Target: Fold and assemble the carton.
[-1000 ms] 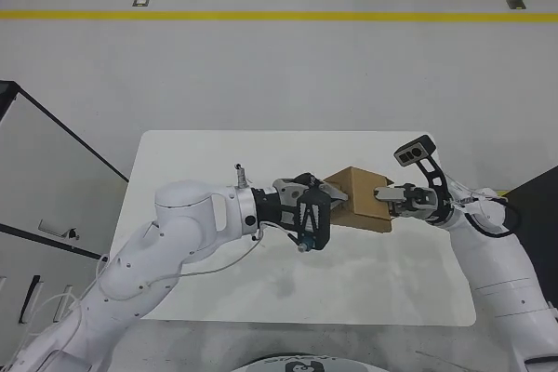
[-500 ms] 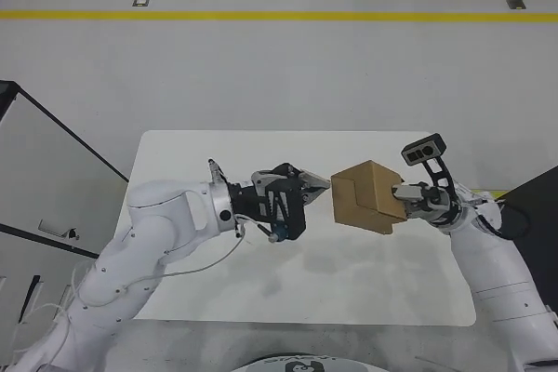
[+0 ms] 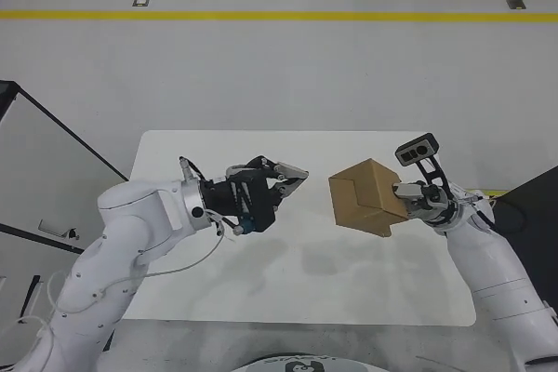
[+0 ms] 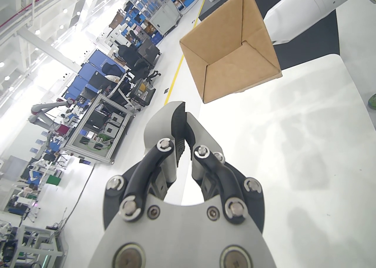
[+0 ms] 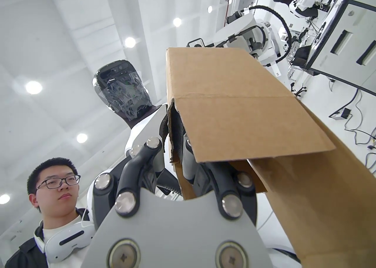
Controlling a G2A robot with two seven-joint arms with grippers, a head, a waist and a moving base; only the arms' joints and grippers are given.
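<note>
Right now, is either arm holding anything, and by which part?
The right gripper holds the carton, jaws shut on a panel edge at the end facing it. The left gripper holds nothing.

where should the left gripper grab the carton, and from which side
Probably the outside of the carton's body, coming in from the left gripper's side. The carton's closed end faces that gripper, and the right gripper pinches the far end. The left gripper is shut, so it would need to open first.

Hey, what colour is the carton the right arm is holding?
The carton is plain brown cardboard; it shows best in the left wrist view.
</note>
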